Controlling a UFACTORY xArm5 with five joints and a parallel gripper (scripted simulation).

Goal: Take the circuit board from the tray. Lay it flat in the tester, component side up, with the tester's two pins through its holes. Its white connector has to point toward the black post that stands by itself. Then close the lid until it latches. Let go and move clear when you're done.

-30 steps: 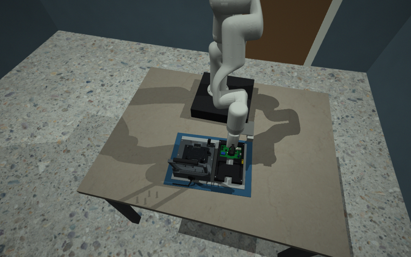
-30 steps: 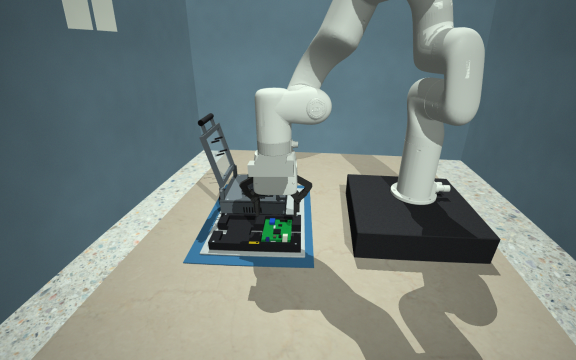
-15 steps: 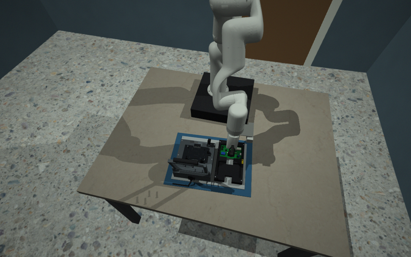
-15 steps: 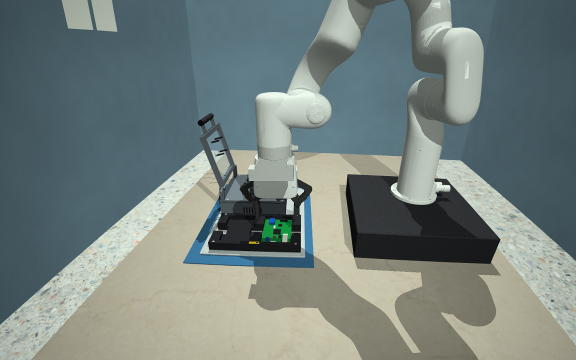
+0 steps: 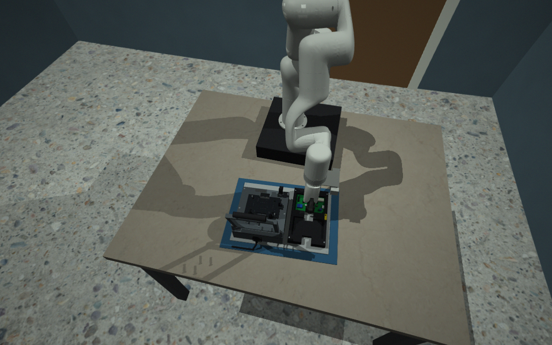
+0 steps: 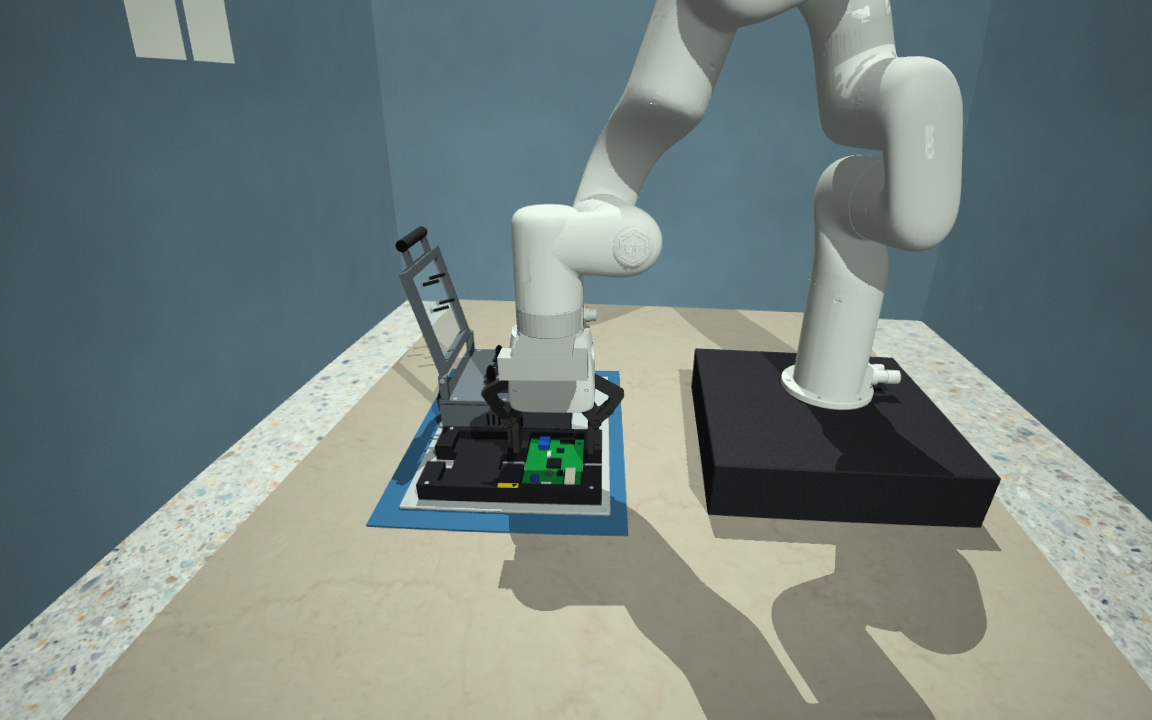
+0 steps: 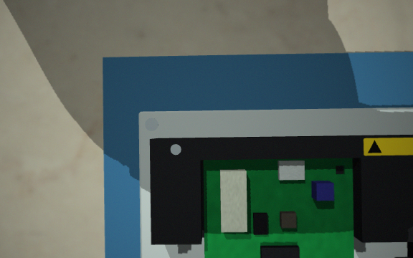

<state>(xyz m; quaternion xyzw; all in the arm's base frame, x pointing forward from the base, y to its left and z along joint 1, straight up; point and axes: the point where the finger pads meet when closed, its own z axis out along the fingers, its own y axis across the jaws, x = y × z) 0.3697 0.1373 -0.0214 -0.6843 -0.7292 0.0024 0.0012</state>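
Observation:
The green circuit board [image 5: 318, 206] [image 6: 568, 458] [image 7: 271, 196] lies flat, component side up, in the black tray [image 6: 473, 493] [image 7: 264, 148]. Its white connector [image 6: 570, 475] [image 7: 234, 201] is at the end nearer the robot base, toward the tray's outer side. My gripper [image 5: 310, 210] [image 6: 553, 450] is open, pointing down, with one finger on each side of the board at about tray height; contact cannot be told. The grey tester [image 5: 243, 205] [image 6: 473, 412] stands beside the tray, its lid [image 6: 422, 317] raised. A black post [image 5: 281, 189] stands alone at the tester's base-side edge. The tester's pins are too small to tell.
The lid's black handle [image 5: 248, 216] [image 6: 412, 239] stands high on the side away from the base. Tester and tray sit on a blue mat [image 5: 333, 253] [image 6: 562, 524] [image 7: 192, 82]. The tray's other bay holds no board. The black robot base [image 5: 278, 152] [image 6: 840, 497] is behind.

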